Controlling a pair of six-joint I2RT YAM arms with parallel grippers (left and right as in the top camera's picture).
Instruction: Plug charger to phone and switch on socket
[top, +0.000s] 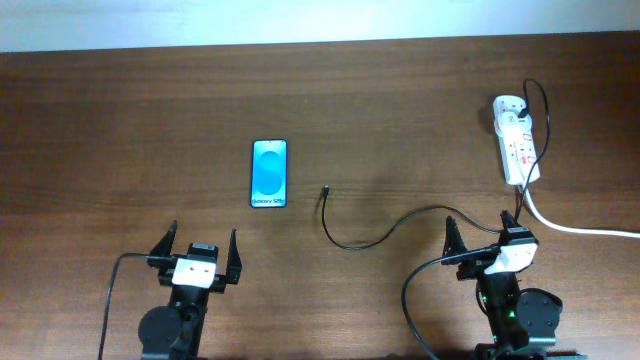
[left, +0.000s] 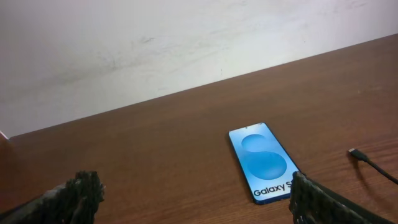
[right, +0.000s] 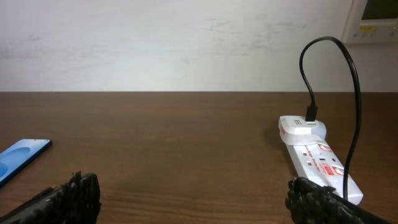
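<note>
The phone (top: 269, 173) lies flat on the brown table, blue screen up; it also shows in the left wrist view (left: 263, 162) and at the left edge of the right wrist view (right: 22, 157). The charger cable (top: 370, 238) curls across the table, its plug tip (top: 325, 190) lying free right of the phone, also seen in the left wrist view (left: 356, 154). Its other end is plugged into the white adapter block on the socket (top: 518, 140), a white power strip at the far right (right: 317, 158). My left gripper (top: 200, 247) and right gripper (top: 482, 230) are open and empty near the front edge.
A thick white cord (top: 575, 228) runs from the power strip off the right edge. The robots' black cables (top: 415, 300) loop by each arm base. A pale wall stands behind the table's far edge.
</note>
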